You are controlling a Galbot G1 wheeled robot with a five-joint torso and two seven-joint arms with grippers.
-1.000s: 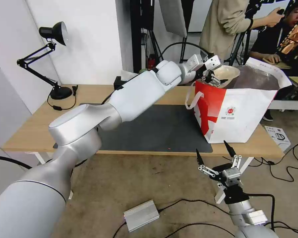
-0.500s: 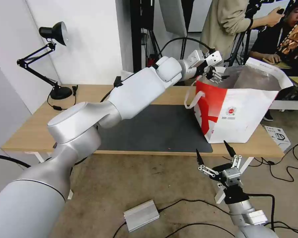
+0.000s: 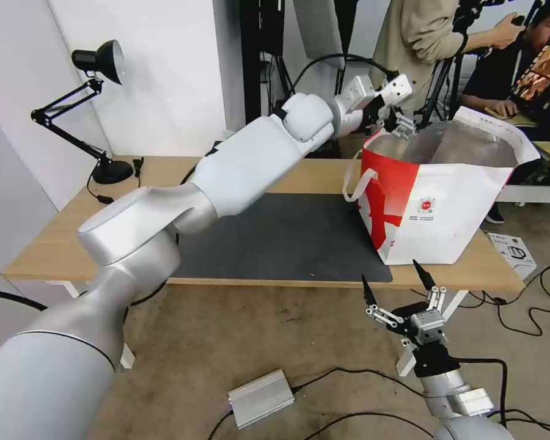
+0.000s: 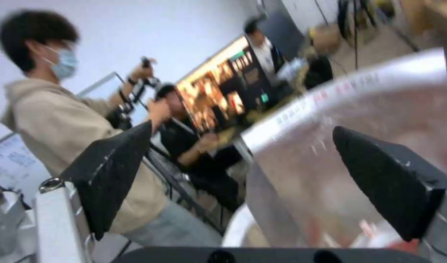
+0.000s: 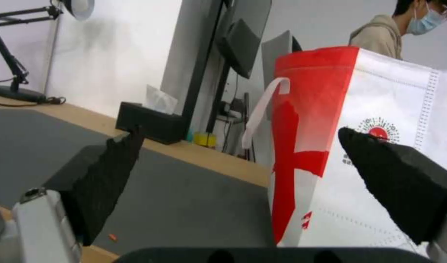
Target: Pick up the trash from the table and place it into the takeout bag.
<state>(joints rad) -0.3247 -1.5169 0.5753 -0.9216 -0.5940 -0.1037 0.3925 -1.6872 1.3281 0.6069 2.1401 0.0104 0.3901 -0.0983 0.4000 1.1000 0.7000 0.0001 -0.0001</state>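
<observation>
At upper right, the left gripper hovers over the red-and-white foil-lined takeout bag.
Its fingers are spread wide, empty; the right gripper waits splayed below the light-wood table.

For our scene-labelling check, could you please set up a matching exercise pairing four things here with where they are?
Things:
1. left tool
2. right tool
3. takeout bag
4. desk lamp

Places:
A. on the table's far left corner
B. below the table's near edge, fingers spread
C. standing at the table's right end
D. raised over the bag's far left rim

Pairs: 1-D, 2-B, 3-C, 4-A
</observation>
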